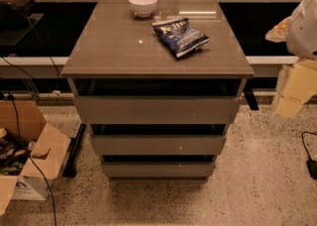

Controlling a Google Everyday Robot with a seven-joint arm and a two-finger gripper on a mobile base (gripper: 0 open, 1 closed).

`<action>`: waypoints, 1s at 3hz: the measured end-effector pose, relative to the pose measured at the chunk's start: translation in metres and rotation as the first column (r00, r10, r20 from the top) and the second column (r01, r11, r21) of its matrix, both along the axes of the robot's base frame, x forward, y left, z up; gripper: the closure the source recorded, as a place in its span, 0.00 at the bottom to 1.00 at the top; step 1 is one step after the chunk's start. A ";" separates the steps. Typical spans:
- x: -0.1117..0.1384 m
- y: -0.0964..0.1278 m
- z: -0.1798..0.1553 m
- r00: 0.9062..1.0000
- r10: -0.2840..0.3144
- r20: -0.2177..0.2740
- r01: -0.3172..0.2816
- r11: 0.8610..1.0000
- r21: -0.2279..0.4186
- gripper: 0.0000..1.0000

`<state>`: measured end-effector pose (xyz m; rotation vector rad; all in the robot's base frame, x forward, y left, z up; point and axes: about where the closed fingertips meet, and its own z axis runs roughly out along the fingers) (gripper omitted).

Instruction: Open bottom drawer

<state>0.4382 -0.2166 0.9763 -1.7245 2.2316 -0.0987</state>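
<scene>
Camera view puts your bottom drawer [158,169] at lower centre, lowest in the desk [114,46], long axis running left to right, front facing the frame's bottom edge. Your pincer [293,93] sits at right edge, well apart; it is open.

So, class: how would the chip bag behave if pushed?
Chip bag looks puffy, so probably light; likely slides on the glossy top. Crinkled foil would probably crumple. The gripper sits far right, away from it.
</scene>
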 end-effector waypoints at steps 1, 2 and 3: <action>0.000 0.000 0.000 1.000 0.000 0.000 0.000 1.000 0.000 0.00; 0.005 0.018 -0.023 1.000 0.015 -0.009 -0.015 0.999 0.046 0.00; 0.005 0.037 -0.059 0.999 0.041 -0.013 -0.039 0.991 0.126 0.00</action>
